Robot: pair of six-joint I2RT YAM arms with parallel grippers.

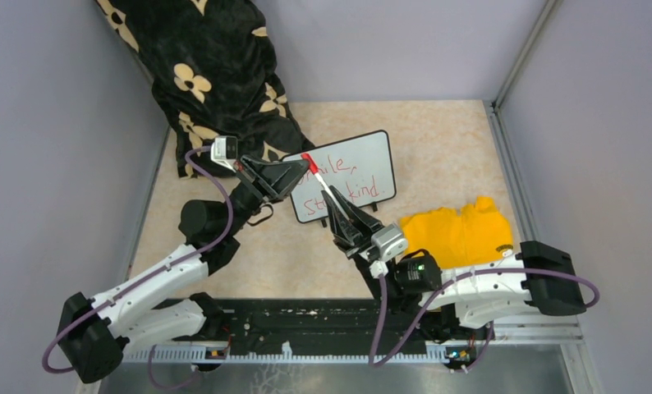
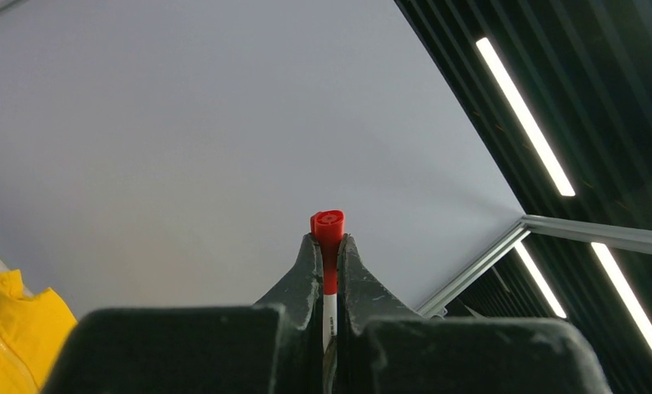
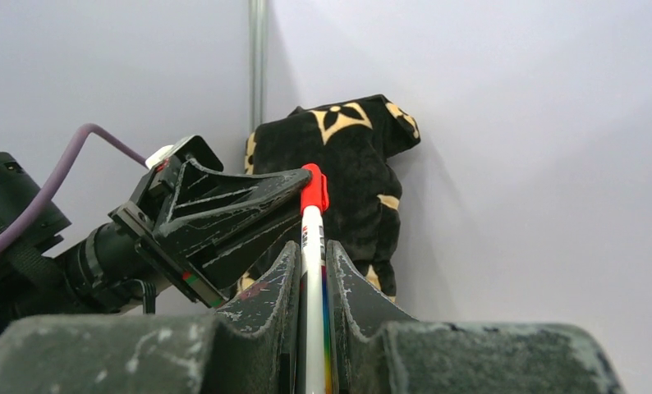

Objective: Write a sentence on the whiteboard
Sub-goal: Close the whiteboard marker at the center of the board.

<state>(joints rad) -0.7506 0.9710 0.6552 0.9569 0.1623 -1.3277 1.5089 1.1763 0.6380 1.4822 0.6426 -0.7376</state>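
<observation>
Sentence point(image 1: 357, 193) only in overhead view

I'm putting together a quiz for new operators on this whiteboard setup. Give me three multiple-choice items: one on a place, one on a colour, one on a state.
1. Where is the yellow cloth relative to the whiteboard?
A. On it.
B. To its right, nearer the arms' bases.
C. Behind it, in the far left corner.

2. What colour is the sentence?
A. Red.
B. Blue.
C. Green.

3. What is the left gripper doing?
A. Hanging open.
B. Gripping the cloth.
C. Shut on the cap of the marker.

Answers:
1 B: the cloth lies off the board, beside the right arm.
2 A: the strokes on the white surface are red.
3 C: it pinches the red cap while the right gripper holds the barrel.
</observation>
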